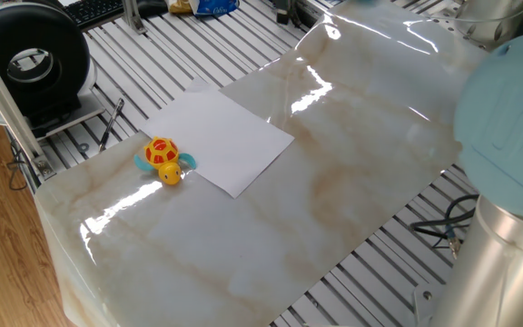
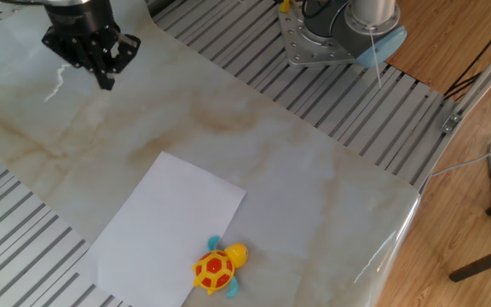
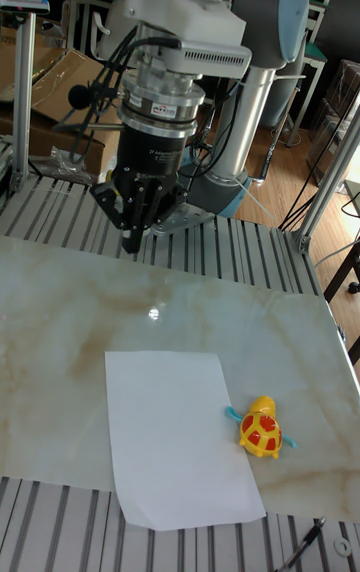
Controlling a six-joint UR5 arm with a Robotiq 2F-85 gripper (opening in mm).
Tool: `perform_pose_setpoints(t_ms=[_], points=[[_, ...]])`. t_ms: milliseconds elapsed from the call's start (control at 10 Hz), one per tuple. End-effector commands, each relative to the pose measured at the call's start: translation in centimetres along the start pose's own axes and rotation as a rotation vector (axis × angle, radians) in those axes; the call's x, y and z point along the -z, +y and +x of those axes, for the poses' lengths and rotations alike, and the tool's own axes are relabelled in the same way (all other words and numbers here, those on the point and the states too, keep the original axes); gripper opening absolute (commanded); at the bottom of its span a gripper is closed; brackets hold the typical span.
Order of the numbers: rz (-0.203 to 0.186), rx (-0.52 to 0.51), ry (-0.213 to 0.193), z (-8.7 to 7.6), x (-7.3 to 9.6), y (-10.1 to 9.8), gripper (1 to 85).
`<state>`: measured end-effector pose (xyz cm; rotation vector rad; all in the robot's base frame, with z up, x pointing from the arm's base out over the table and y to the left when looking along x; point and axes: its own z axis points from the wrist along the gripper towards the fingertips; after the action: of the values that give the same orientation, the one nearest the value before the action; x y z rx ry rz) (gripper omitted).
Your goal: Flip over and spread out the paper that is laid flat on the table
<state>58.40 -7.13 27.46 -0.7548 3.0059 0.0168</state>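
The hand hangs above the bench, its fingers drawn together on nothing. The paper lies flat well apart from it, toward the bench's near edge in the tall fixed view, long axis running outward from the hand. It looks plain white, uncreased, with a toy turtle just beside one long edge.

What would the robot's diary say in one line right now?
hand: shut, empty, above table, away from paper | paper: flat, not flipped | toy turtle: beside paper's edge
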Motion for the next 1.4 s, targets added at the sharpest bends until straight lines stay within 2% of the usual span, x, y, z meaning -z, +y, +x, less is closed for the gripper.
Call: perform_pose_setpoints(t_ms=[0, 200, 300, 700, 1300], points=[[-0.02, -0.047, 0.008, 1.9, 1.2, 0.5, 1.0], [-0.043, -0.06, -0.012, 1.6, 1.3, 1.0, 1.0], [-0.039, -0.06, -0.006, 1.8, 1.3, 0.9, 1.0], [0.02, -0.102, 0.027, 2.7, 1.3, -0.6, 1.0], [-0.013, -0.117, 0.015, 2.1, 1.3, 0.3, 1.0]])
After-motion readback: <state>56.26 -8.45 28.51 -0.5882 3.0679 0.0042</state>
